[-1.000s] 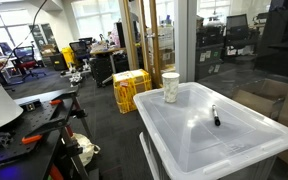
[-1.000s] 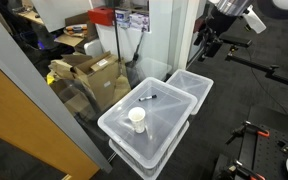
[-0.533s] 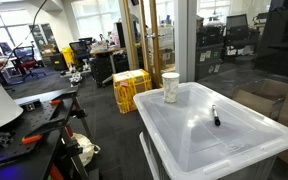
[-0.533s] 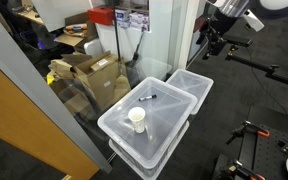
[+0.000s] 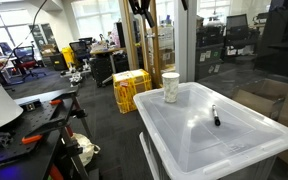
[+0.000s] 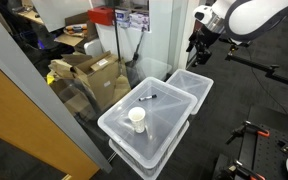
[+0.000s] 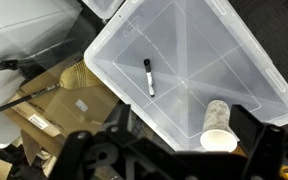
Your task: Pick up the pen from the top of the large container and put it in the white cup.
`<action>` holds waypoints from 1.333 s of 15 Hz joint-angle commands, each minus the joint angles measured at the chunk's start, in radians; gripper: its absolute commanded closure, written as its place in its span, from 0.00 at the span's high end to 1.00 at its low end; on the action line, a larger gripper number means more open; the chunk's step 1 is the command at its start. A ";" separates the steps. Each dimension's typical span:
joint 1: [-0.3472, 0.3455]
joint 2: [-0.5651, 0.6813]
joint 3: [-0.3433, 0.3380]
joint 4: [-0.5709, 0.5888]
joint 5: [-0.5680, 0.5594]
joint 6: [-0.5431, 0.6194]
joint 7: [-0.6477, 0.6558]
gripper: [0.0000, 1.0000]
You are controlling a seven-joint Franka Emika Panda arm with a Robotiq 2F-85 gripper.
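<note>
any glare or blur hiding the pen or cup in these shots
Wrist view: pen and white cup are sharp on the brightly lit large container lid; the gripper is dark and blurred along the bottom edge. In an exterior view, a soft sheen sits on the lid, but the pen is distinct.

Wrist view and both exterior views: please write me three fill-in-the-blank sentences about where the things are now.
The large container is closed by a flat ___, where the pen lies.
The white cup stands ___ near a corner of it.
The crate in an exterior view is ___ in colour.
Missing words: lid; upright; yellow.
</note>
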 commanded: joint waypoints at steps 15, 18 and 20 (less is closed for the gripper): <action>-0.082 0.304 0.102 0.173 0.175 0.031 -0.131 1.00; -0.083 0.307 0.102 0.177 0.175 0.031 -0.130 1.00; -0.089 0.323 0.109 0.187 0.160 0.037 -0.113 1.00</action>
